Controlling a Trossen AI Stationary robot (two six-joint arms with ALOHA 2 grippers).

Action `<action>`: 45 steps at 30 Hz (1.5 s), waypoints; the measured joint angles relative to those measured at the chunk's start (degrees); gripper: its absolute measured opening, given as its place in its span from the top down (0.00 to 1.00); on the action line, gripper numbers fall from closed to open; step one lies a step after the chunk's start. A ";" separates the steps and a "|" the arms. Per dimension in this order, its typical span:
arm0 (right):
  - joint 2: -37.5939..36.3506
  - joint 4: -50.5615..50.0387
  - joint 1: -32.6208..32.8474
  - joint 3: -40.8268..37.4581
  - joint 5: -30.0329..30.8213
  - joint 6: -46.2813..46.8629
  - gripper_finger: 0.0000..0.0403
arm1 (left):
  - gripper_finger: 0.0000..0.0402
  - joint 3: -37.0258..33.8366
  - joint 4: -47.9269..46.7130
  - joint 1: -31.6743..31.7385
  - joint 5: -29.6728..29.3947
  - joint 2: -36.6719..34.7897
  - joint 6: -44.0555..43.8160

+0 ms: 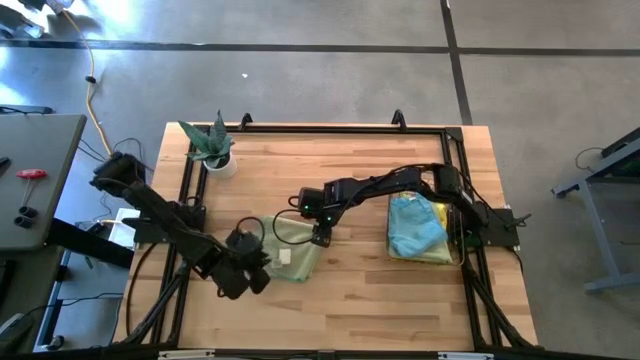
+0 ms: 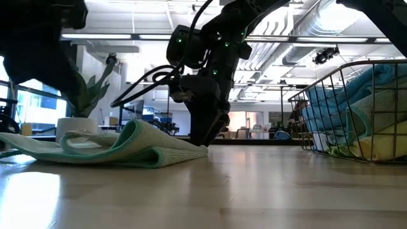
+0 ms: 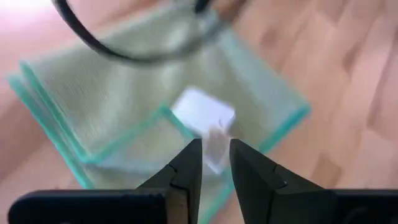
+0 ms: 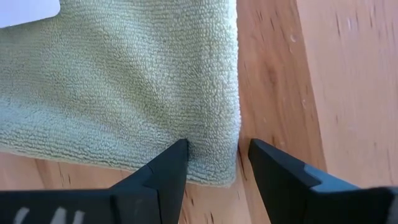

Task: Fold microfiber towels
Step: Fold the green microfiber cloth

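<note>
A pale green microfiber towel (image 1: 292,250) lies folded on the wooden table, left of centre, its white label (image 3: 202,112) facing up. My left gripper (image 3: 215,146) hovers above the towel's near-left part. Its fingers are a narrow gap apart with nothing between them. My right gripper (image 4: 214,146) stands open and points down at the towel's right edge (image 2: 197,147). One finger is over the cloth and the other over bare wood. More towels, light blue (image 1: 415,228) and yellow (image 1: 437,250), fill the wire basket (image 2: 337,108) on the right. My right gripper comes from above, pointing steeply down. One fingertip (image 4: 177,155) comes down on the top layer of the green towel just inside its right edge (image 4: 217,124), and the other fingertip stands beside the edge over the wood. Nothing is pinched; the towel lies flat on the table.
A potted plant (image 1: 215,148) in a white pot stands at the far left of the table. The wire basket (image 1: 455,235) takes up the right side. Bare wood lies between towel and basket and along the near edge. A dark frame (image 1: 320,128) runs round the table.
</note>
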 joint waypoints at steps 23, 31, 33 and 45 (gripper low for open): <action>0.03 0.16 -0.01 0.00 0.33 -0.32 0.57 | 0.82 -0.06 6.01 13.84 4.78 12.16 12.08; 0.03 0.05 -0.01 0.00 0.35 -0.20 0.57 | 0.82 -0.06 4.01 11.41 14.68 9.59 12.08; 0.03 0.07 -0.01 0.00 0.35 -0.20 0.57 | 0.82 -0.08 3.29 10.31 16.41 7.84 11.90; 0.03 -0.08 -0.01 0.00 0.35 -0.62 0.57 | 0.82 -0.05 -2.12 2.94 20.23 2.23 3.36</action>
